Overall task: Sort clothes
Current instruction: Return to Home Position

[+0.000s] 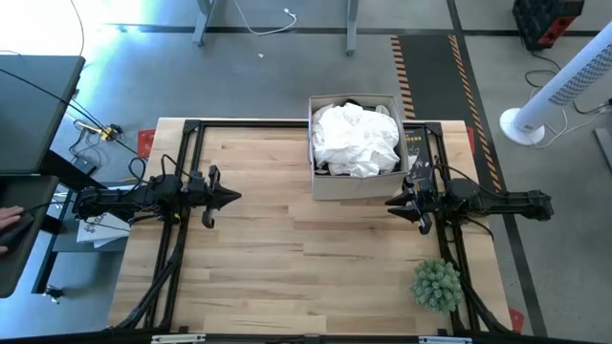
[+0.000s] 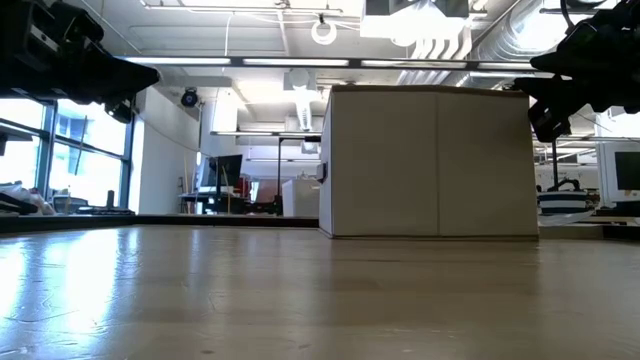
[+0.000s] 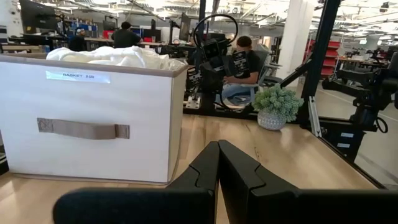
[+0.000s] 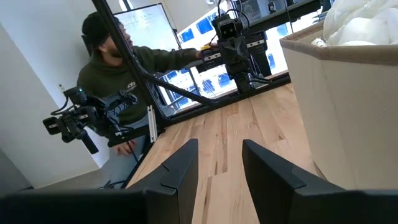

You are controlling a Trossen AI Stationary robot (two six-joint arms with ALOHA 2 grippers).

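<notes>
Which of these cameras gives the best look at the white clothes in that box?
The high view: it looks straight down into the box, showing the whole crumpled white pile. The left wrist view shows only its top above the rim, the right wrist view a corner, the low view only the box's wall.

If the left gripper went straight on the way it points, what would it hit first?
Probably the right gripper, which faces it head-on. The left gripper would pass very close beside the white bin, so it might graze that wall first; the clearance is hard to judge.
</notes>
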